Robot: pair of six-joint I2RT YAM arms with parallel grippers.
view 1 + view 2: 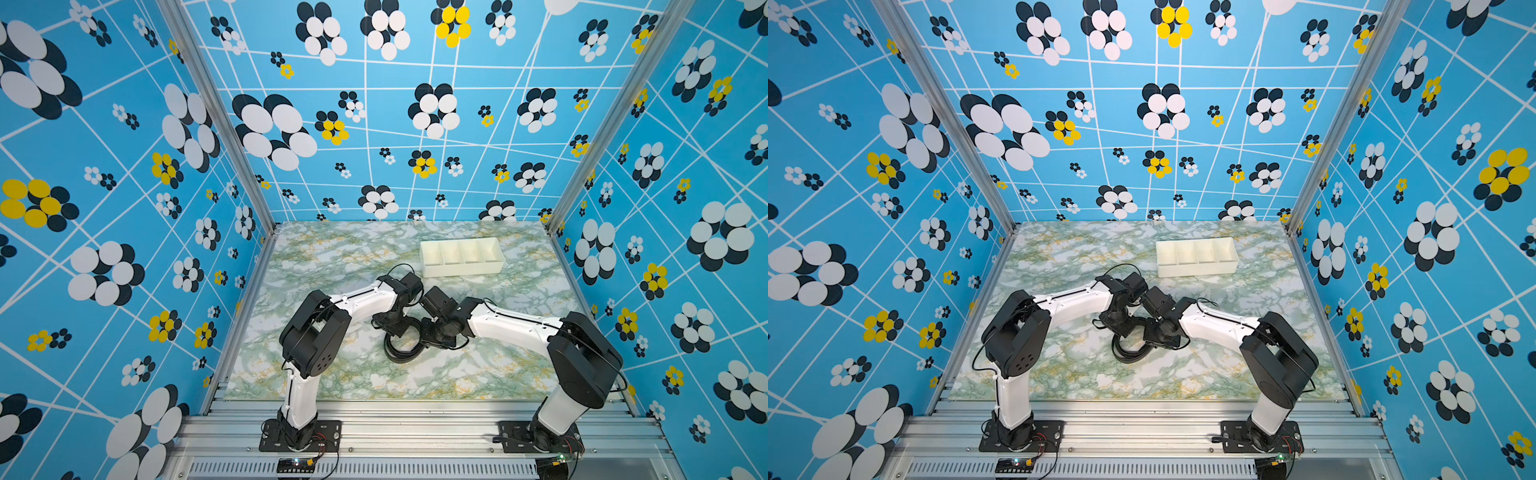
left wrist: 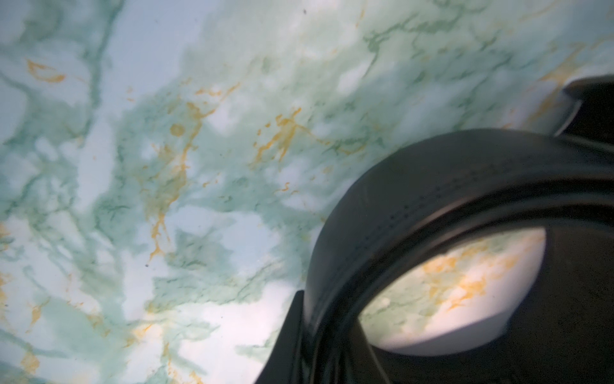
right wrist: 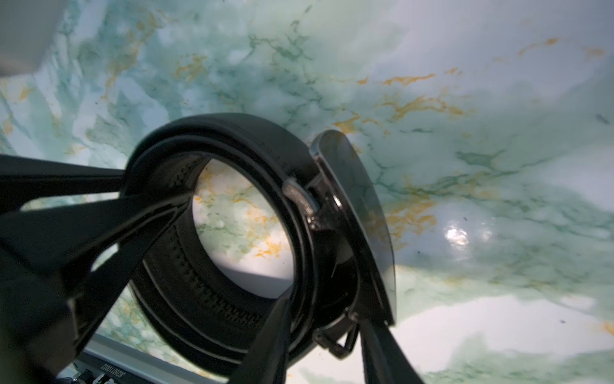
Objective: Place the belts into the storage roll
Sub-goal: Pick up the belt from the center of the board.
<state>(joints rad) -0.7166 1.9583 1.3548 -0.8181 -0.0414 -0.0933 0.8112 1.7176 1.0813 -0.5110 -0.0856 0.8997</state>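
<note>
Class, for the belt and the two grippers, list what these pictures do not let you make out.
- Both top views: where fingers meet the belt, hidden under the left wrist and right wrist.
- Right wrist view: whether the right gripper pinches the belt; its fingers run off the edge.
- Left wrist view: belt blurred, cut off; dark shape beyond it unidentifiable.

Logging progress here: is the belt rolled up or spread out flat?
Rolled up: the belt winds in several layers into a round coil, its buckle on the outside, the table showing through the middle.
</note>
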